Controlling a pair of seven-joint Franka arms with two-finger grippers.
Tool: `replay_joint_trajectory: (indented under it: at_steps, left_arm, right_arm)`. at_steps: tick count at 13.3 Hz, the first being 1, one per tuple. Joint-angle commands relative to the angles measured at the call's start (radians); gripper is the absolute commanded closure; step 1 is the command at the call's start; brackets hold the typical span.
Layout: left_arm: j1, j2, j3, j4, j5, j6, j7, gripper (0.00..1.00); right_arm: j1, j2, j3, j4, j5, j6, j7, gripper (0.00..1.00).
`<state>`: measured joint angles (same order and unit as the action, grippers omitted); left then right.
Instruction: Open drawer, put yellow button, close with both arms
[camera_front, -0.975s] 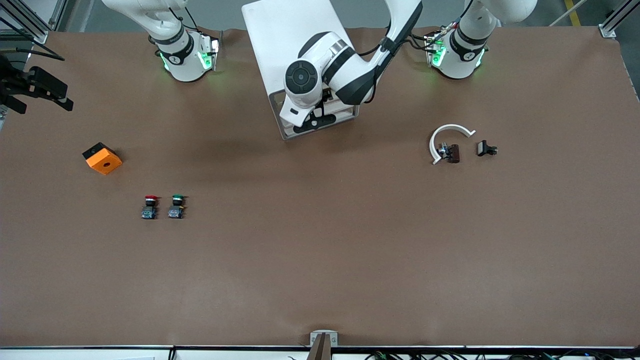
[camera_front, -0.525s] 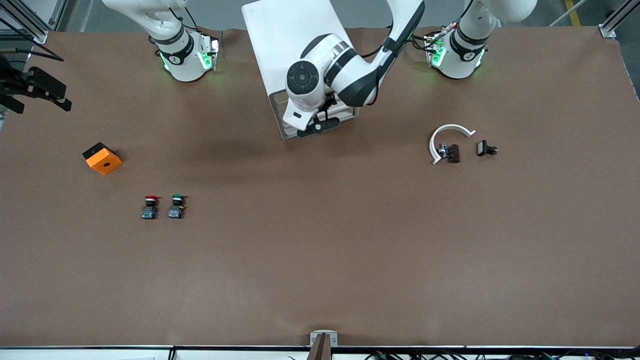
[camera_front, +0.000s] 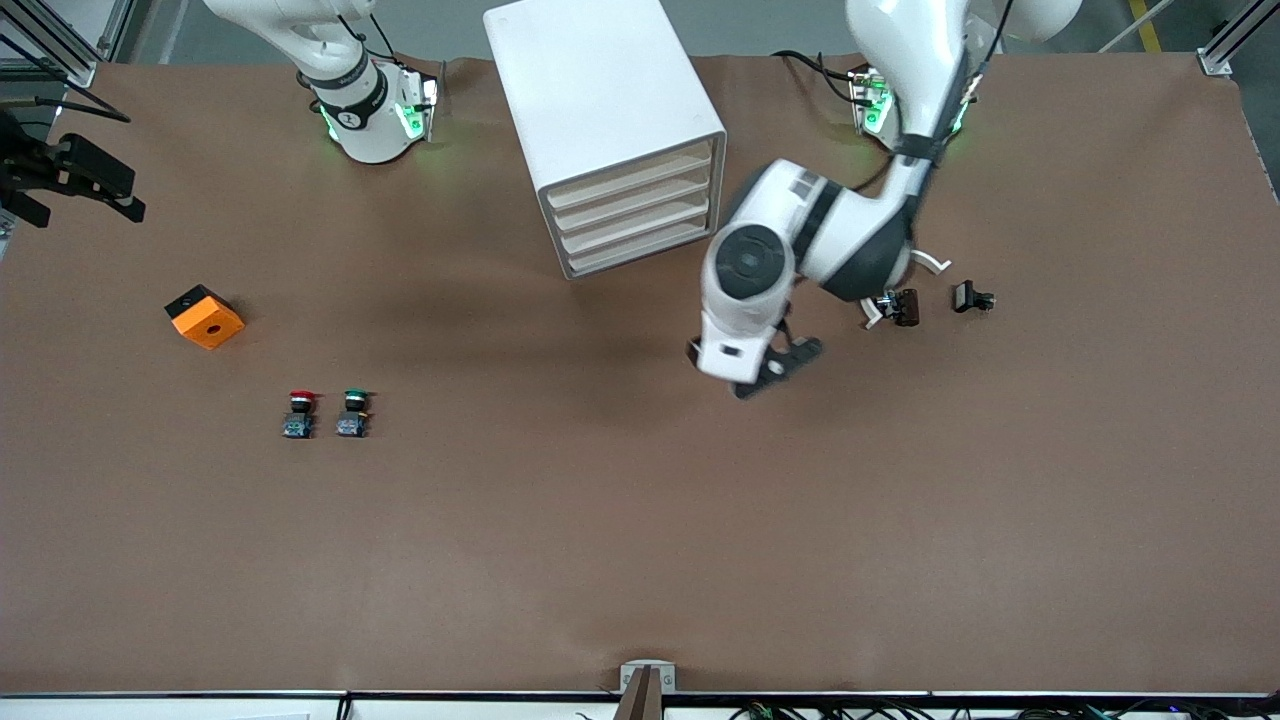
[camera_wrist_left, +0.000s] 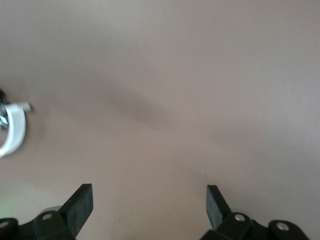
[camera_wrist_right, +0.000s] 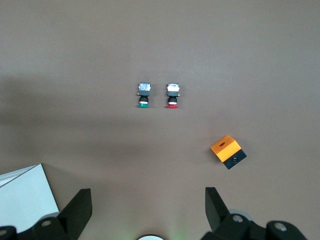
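The white cabinet (camera_front: 600, 110) stands between the two arm bases, and all of its stacked drawers (camera_front: 632, 214) sit flush and shut. The yellow button is out of view. My left gripper (camera_front: 780, 368) (camera_wrist_left: 147, 195) hangs open over bare brown table beside the cabinet, toward the left arm's end, with nothing between its fingers. My right gripper (camera_wrist_right: 147, 200) waits high over the table near its own base, open and empty. A corner of the cabinet (camera_wrist_right: 22, 200) shows in the right wrist view.
A red-capped button (camera_front: 300, 402) (camera_wrist_right: 172, 97) and a green-capped button (camera_front: 354, 402) (camera_wrist_right: 143, 97) stand side by side. An orange cube (camera_front: 205, 317) (camera_wrist_right: 227, 151) lies toward the right arm's end. A white ring piece (camera_front: 935, 262) (camera_wrist_left: 15, 130) and small dark parts (camera_front: 972, 297) lie beside the left arm.
My left arm has swung away from the cabinet's front, out over the table toward its own end, uncovering the shut drawers. The right arm has not moved.
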<state>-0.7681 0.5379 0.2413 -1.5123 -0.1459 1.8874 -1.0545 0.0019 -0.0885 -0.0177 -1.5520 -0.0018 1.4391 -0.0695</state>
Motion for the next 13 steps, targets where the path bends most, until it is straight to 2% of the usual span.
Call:
replay_joint_trajectory:
  at_steps: [1, 6, 13]
  left_arm:
    - [0.093, -0.016, -0.005, 0.043, 0.052, -0.008, 0.039, 0.00]
    - [0.272, -0.108, -0.007, 0.070, 0.101, -0.019, 0.189, 0.00]
    - [0.427, -0.268, -0.016, 0.069, 0.103, -0.131, 0.447, 0.00]
  right_arm:
    - [0.007, 0.003, 0.001, 0.009, -0.021, -0.005, -0.009, 0.00]
    - [0.015, 0.003, 0.001, 0.009, -0.033, -0.005, -0.009, 0.00]
    - [0.024, 0.012, 0.001, 0.009, -0.035, -0.005, -0.009, 0.00]
